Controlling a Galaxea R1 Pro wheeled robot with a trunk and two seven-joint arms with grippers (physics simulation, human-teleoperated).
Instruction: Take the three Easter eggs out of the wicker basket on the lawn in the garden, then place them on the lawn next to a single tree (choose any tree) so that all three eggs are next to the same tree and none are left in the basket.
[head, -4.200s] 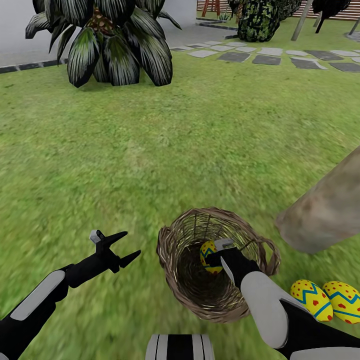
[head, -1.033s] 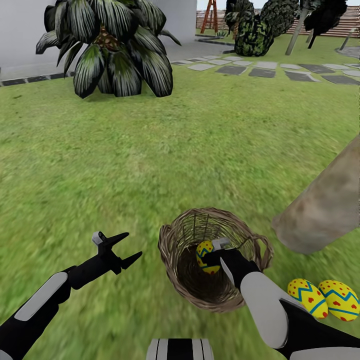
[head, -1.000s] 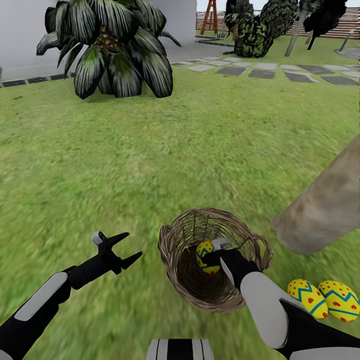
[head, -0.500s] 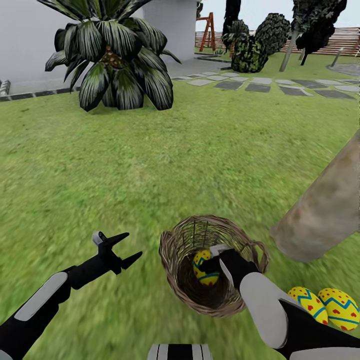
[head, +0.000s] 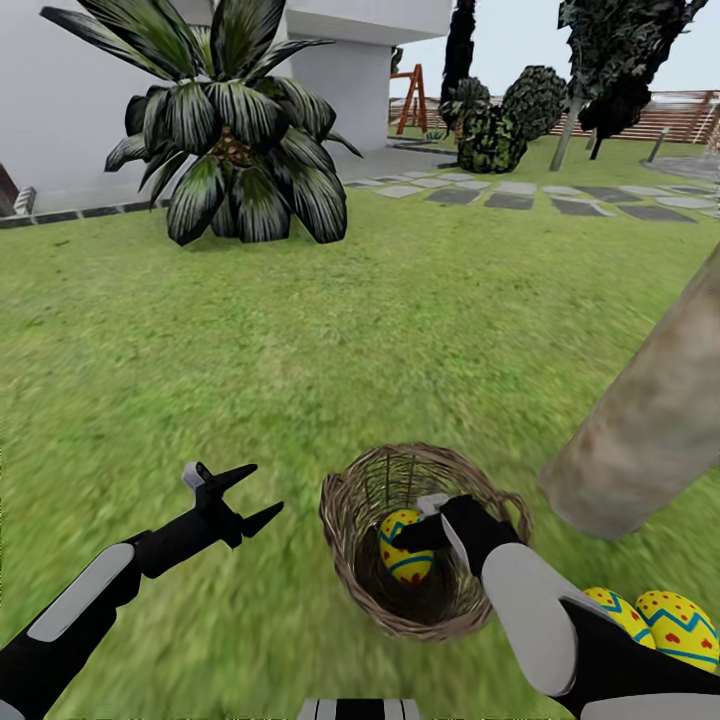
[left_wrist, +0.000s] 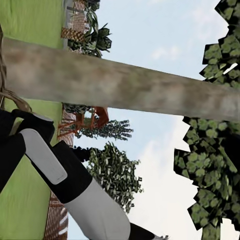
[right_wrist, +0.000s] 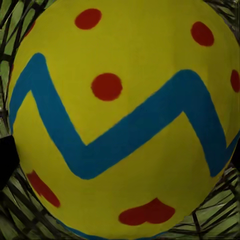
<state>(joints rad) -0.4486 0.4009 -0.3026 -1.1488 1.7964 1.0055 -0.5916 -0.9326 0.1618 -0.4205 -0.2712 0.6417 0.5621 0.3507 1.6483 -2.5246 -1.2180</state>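
Camera tilted up; right gripper (head: 420, 528) holds egg (head: 404, 546) inside basket (head: 352, 500).

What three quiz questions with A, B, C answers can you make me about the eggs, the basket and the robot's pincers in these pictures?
1. Where are the two eggs that are out of the basket?
A. On the stepping stones
B. On the lawn by the tree trunk
C. Under the spiky plant

2. How many eggs are in the wicker basket?
A. None
B. One
C. Three

3. What is the left pincer doing?
A. Open, holding nothing
B. Squeezing an egg
C. Gripping the basket rim

Answers:
1. B, both lie side by side on the grass close to the trunk's foot.
2. B, a single yellow egg sits inside, with the right pincer reaching in at it.
3. A, its two fingers are spread apart over grass, beside the basket.
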